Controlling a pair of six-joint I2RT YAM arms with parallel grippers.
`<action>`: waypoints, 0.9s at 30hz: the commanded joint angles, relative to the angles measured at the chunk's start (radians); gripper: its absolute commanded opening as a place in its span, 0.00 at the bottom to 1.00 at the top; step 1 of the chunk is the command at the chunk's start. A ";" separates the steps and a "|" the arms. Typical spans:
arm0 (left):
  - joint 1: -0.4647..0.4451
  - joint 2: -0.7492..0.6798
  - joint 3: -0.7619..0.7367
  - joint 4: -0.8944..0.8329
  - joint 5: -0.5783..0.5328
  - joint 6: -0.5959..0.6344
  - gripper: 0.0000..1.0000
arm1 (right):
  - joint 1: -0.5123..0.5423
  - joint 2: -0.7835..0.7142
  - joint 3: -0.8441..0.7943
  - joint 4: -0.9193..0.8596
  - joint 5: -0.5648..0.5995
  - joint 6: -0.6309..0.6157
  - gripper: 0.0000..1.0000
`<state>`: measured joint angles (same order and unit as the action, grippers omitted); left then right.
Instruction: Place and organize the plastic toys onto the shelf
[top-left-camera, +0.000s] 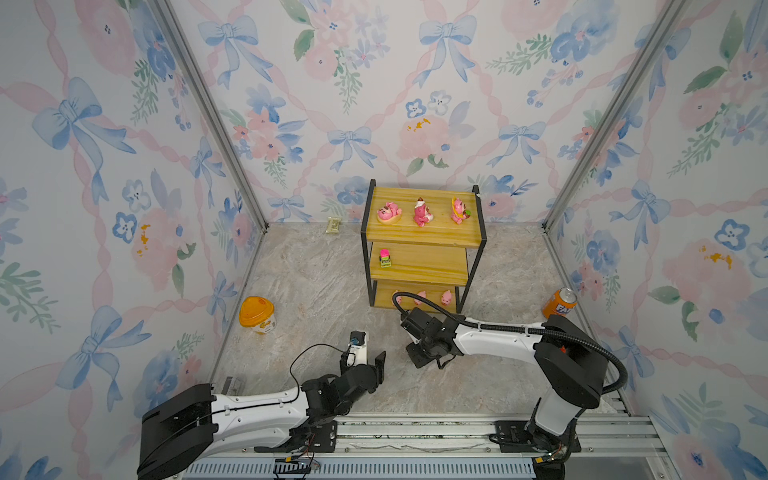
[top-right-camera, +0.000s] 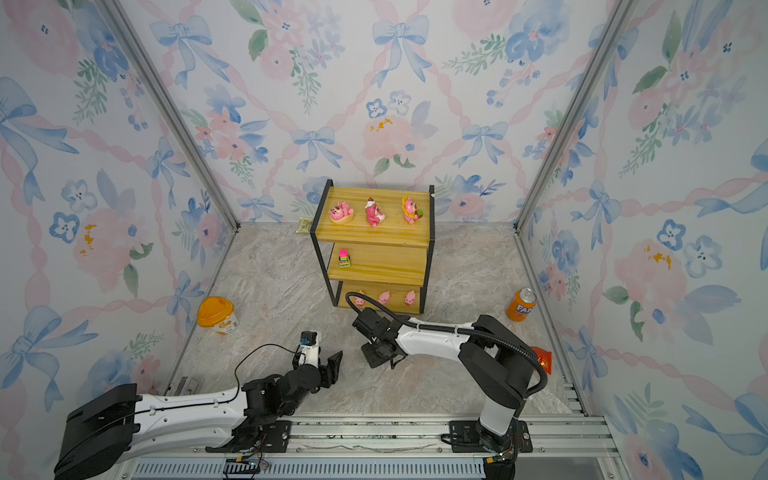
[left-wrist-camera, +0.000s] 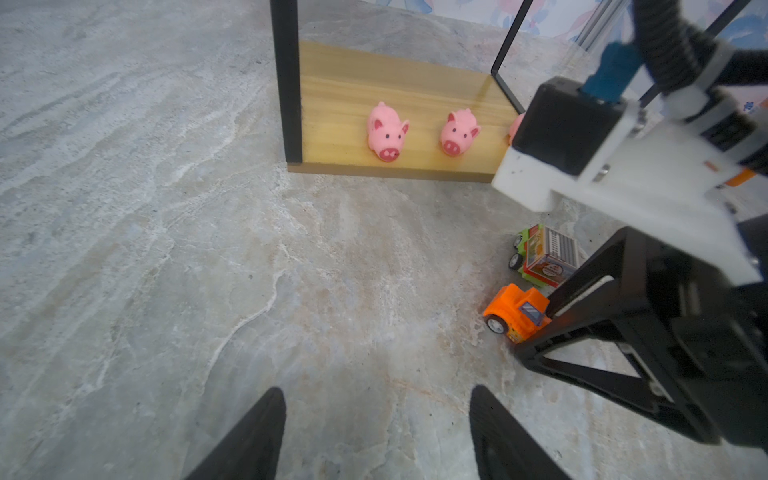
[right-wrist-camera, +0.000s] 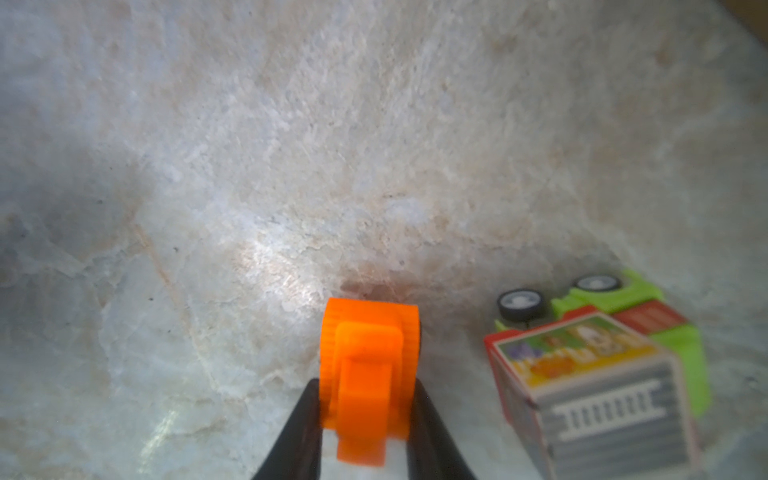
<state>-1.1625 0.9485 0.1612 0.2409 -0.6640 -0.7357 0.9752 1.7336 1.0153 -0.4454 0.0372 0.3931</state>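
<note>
The light, stiff, probably slick orange car (right-wrist-camera: 365, 332), on the floor (right-wrist-camera: 249, 166) at six o'clock from the shelf (top-left-camera: 424, 241), is pinched across its flanks by the right gripper (right-wrist-camera: 365, 384), a sensible hold; the left gripper (left-wrist-camera: 377, 390) gapes empty.

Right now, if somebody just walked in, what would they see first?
Probably the yellow wooden shelf at the back, with three pink cartoon figurines lined up on its top board and three little pink pigs on the bottom one. Down on the marble floor in front, the right gripper pinches a bright orange car, with a grey-green car standing on its wheels right beside it.
</note>
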 joint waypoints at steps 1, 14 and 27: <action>0.007 -0.004 0.008 0.015 0.006 0.010 0.71 | -0.001 -0.059 0.036 -0.047 -0.003 -0.023 0.31; 0.006 -0.008 0.004 0.024 0.012 0.008 0.71 | -0.014 -0.212 0.153 -0.175 0.038 -0.078 0.31; 0.006 -0.012 -0.003 0.029 0.006 0.013 0.71 | -0.057 -0.232 0.156 -0.177 0.004 -0.092 0.32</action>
<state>-1.1625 0.9455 0.1608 0.2646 -0.6537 -0.7357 0.9279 1.5078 1.1744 -0.5953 0.0563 0.3153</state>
